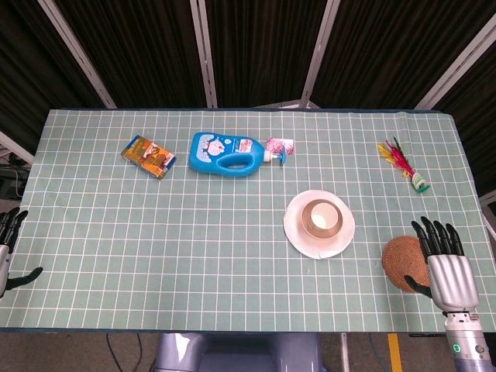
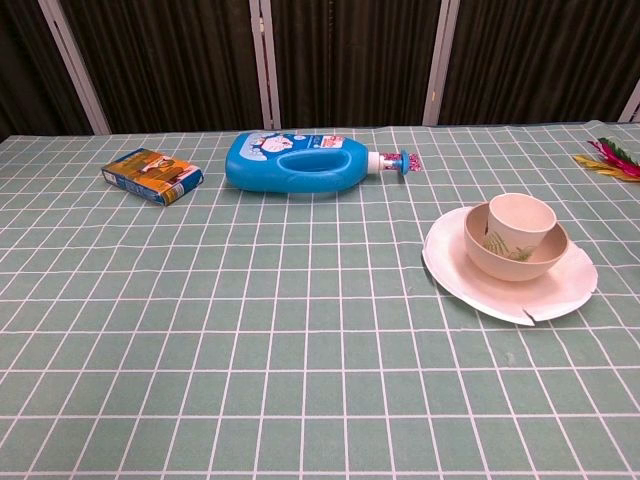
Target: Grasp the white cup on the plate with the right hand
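Cup (image 2: pixel 522 219) first: your one white cup stands upright inside a cream bowl (image 2: pixel 514 255), and the bowl sits on a single white plate (image 2: pixel 470 280) at the right of centre in the chest view, just right of centre in the head view. You can see nothing inside the cup. The cup has a green leaf print on its outer wall, and the plate's near rim shows a small notch.

Your right hand (image 1: pixel 443 260) hangs at the lower right of the head view, released and grasping nothing, fingers apart and pointing up-frame, well apart from the plate. Just beside it, partly under its fingers, lies one round woven coaster (image 1: pixel 401 262).

Your left hand (image 1: pixel 9 248) shows only at the lower left edge of the head view; its dark fingers are spread and it holds nothing.

Further up-frame lies one blue detergent bottle (image 2: pixel 295 163) on its side, with a cartoon label whose writing is too small to read, one orange and blue carton (image 2: pixel 152 175) at the upper left, and one feathered shuttlecock (image 1: pixel 404 164) at the upper right.
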You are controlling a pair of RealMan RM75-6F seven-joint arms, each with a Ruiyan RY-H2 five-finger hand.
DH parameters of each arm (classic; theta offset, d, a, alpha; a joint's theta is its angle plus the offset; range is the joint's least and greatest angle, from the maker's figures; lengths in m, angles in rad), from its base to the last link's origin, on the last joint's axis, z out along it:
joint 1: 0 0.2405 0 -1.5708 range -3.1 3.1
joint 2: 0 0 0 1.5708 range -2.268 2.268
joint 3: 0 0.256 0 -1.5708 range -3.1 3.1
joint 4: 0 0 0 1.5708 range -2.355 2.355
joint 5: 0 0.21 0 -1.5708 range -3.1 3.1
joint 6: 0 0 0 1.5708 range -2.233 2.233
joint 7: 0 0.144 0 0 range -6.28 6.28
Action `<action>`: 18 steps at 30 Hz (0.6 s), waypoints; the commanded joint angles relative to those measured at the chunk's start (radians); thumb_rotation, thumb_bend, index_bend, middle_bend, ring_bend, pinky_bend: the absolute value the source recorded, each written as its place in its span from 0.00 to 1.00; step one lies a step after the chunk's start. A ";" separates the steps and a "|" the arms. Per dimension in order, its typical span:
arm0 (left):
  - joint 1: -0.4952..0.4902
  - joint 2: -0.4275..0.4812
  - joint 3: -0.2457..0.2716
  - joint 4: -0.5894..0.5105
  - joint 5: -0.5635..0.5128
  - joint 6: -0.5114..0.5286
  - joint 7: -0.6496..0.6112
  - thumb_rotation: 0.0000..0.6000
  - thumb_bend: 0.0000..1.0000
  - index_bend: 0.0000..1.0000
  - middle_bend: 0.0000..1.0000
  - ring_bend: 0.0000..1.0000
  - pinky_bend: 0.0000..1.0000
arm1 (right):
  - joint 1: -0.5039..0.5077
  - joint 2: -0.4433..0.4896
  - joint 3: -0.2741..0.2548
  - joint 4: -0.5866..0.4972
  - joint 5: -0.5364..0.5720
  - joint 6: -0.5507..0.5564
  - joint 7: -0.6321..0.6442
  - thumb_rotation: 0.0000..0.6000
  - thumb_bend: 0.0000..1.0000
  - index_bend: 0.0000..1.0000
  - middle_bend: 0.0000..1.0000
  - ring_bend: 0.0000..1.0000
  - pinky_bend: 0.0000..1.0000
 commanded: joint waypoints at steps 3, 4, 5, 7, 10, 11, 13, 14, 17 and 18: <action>0.000 0.000 0.000 -0.001 -0.001 -0.001 0.001 1.00 0.00 0.00 0.00 0.00 0.00 | 0.001 0.000 -0.001 0.001 0.001 -0.003 0.000 1.00 0.00 0.00 0.00 0.00 0.00; 0.000 0.000 0.000 -0.001 -0.002 -0.001 0.001 1.00 0.00 0.00 0.00 0.00 0.00 | 0.001 0.000 -0.001 0.001 0.001 -0.004 0.000 1.00 0.00 0.00 0.00 0.00 0.00; 0.000 0.000 -0.001 -0.001 -0.002 -0.001 0.000 1.00 0.00 0.00 0.00 0.00 0.00 | 0.001 0.000 -0.001 0.001 0.001 -0.004 -0.001 1.00 0.00 0.00 0.00 0.00 0.00; 0.001 0.001 -0.001 -0.001 -0.002 0.001 -0.004 1.00 0.00 0.00 0.00 0.00 0.00 | 0.001 -0.001 -0.002 0.001 0.002 -0.006 -0.003 1.00 0.00 0.00 0.00 0.00 0.00; 0.001 0.002 -0.001 0.001 -0.001 0.002 -0.008 1.00 0.00 0.00 0.00 0.00 0.00 | 0.002 -0.002 -0.003 -0.003 0.001 -0.009 -0.002 1.00 0.00 0.00 0.00 0.00 0.00; 0.000 0.002 -0.003 0.003 -0.005 -0.001 -0.011 1.00 0.00 0.00 0.00 0.00 0.00 | 0.004 -0.003 -0.003 -0.005 -0.002 -0.009 -0.001 1.00 0.00 0.00 0.00 0.00 0.00; -0.002 0.002 -0.006 0.007 -0.009 -0.005 -0.018 1.00 0.00 0.00 0.00 0.00 0.00 | 0.009 -0.011 0.000 -0.002 -0.007 -0.011 -0.004 1.00 0.00 0.00 0.00 0.00 0.00; -0.002 0.003 -0.006 0.008 -0.011 -0.006 -0.021 1.00 0.00 0.00 0.00 0.00 0.00 | 0.011 -0.016 0.001 0.000 -0.009 -0.011 -0.008 1.00 0.00 0.00 0.00 0.00 0.00; -0.001 0.005 -0.007 0.009 -0.013 -0.006 -0.026 1.00 0.00 0.00 0.00 0.00 0.00 | 0.022 -0.037 0.009 0.000 -0.029 -0.001 -0.018 1.00 0.00 0.02 0.00 0.00 0.00; -0.001 0.005 -0.007 0.008 -0.013 -0.005 -0.027 1.00 0.00 0.00 0.00 0.00 0.00 | 0.027 -0.050 0.015 0.005 -0.037 0.007 -0.023 1.00 0.00 0.05 0.00 0.00 0.00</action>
